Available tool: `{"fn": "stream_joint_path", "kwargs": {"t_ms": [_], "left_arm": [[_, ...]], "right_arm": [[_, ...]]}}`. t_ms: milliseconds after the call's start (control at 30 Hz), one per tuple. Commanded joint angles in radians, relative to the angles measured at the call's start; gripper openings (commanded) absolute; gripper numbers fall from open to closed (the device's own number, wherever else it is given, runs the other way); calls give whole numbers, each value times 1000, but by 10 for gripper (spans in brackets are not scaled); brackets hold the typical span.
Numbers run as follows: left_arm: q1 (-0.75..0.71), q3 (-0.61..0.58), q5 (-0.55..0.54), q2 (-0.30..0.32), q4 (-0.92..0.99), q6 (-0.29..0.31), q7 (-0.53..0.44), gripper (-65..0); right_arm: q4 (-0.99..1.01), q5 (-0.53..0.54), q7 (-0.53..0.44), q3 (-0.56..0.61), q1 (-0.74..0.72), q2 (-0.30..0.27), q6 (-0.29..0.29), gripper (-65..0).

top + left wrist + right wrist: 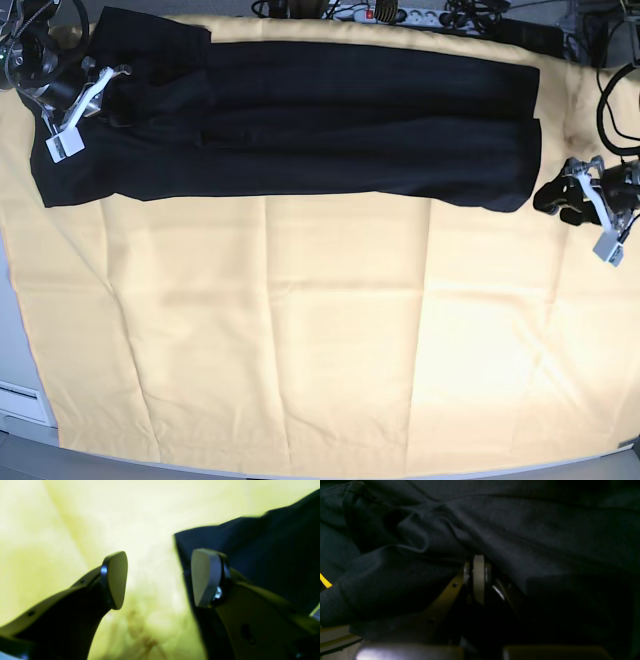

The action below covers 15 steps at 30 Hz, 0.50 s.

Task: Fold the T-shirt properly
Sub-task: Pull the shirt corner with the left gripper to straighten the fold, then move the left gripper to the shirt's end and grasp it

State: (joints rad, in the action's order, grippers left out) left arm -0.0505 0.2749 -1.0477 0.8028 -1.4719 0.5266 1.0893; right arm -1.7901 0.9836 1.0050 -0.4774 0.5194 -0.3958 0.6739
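Observation:
The black T-shirt [300, 120] lies as a long folded band across the far part of the pale yellow cloth [320, 330]. My right gripper [112, 92] is over the shirt's left end. In the right wrist view its pads [478, 577] are pressed together, with bunched shirt fabric [520, 535] gathered at their tips. My left gripper [548, 198] is open and empty just off the shirt's right edge. In the left wrist view the left gripper [161, 580] has one finger over yellow cloth [75, 530] and the other finger over the shirt's edge [262, 550].
A power strip and cables [390, 12] lie beyond the cloth's far edge. More cables [610, 90] hang at the right. The table's front edge [320, 472] runs along the bottom, and a grey surface [15, 330] shows at the left.

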Motion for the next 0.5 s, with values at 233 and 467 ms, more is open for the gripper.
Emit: {"fn": "stream_joint_path", "kwargs": {"t_ms": [233,467], "left_arm": [[12,114,98,28,-12,-122,88,-297],[-1,384,16,28,-12,-102,116,-297]], "right_arm": [[-10,10,-18,-6,-2,-14,0,-650],[-10,10,-18,-6,-2,-14,-1,-650]]}}
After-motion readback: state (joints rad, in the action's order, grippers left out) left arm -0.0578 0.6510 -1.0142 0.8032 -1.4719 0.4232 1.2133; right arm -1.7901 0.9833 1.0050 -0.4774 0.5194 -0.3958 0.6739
